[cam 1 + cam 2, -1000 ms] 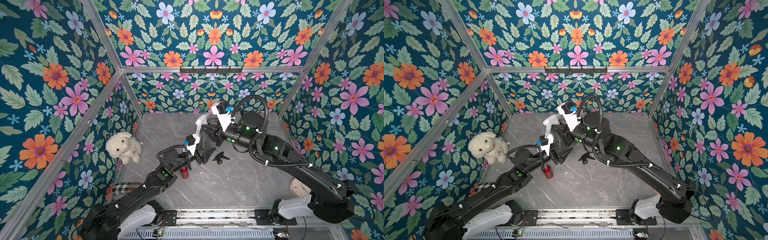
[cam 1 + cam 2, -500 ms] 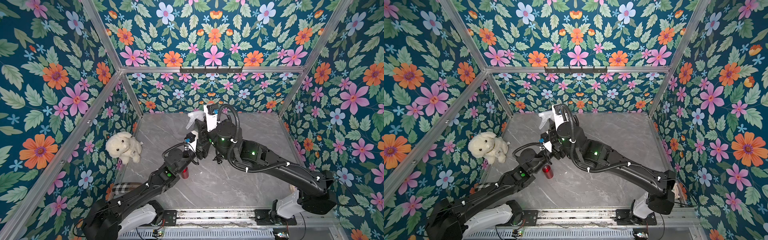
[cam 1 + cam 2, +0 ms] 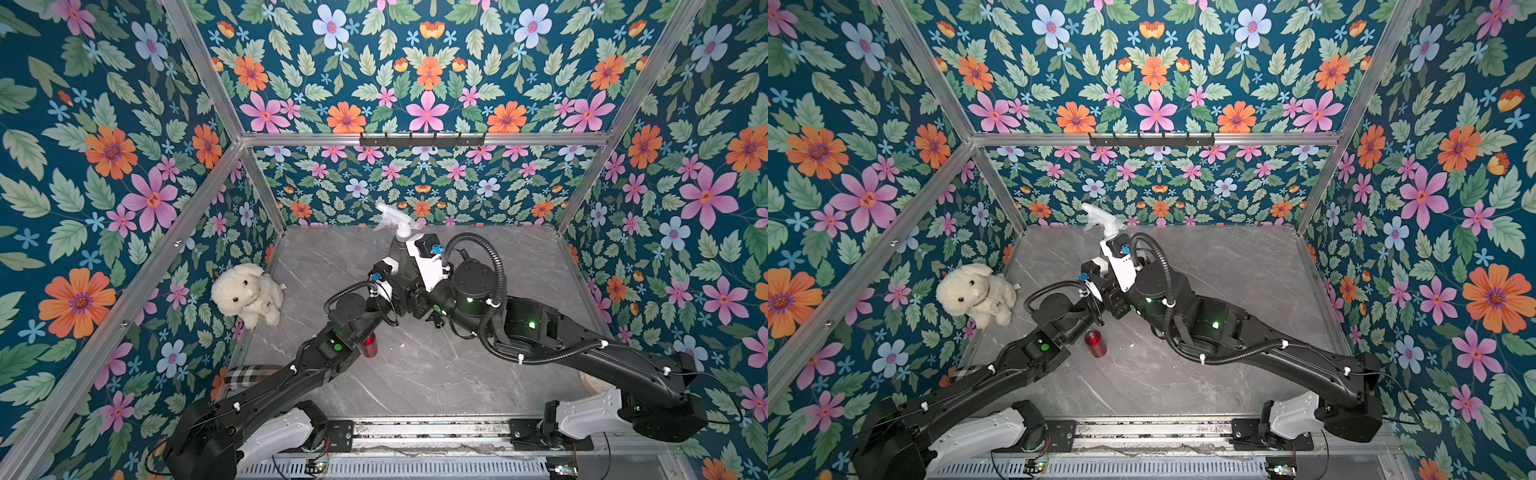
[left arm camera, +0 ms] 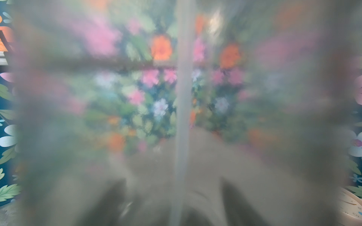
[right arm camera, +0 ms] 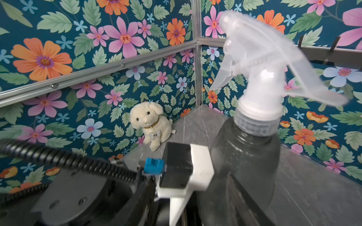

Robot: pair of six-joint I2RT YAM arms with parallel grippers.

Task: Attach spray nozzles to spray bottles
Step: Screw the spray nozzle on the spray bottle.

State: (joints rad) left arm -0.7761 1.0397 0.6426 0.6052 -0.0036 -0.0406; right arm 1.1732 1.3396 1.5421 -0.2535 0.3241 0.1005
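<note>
Both wrist views show the left end effector (image 4: pixel 172 181) pinching the grey bottle (image 4: pixel 274 88).

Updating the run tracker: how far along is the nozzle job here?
Done, apparently: the white nozzle sits on the grey bottle, collar down on the neck; I can't judge how tight it is.
In hand: the left gripper holds that bottle. The right gripper is beside it, jaws hidden.
Left: the red bottle stands on the table with no nozzle. No other bottle is in view.
</note>
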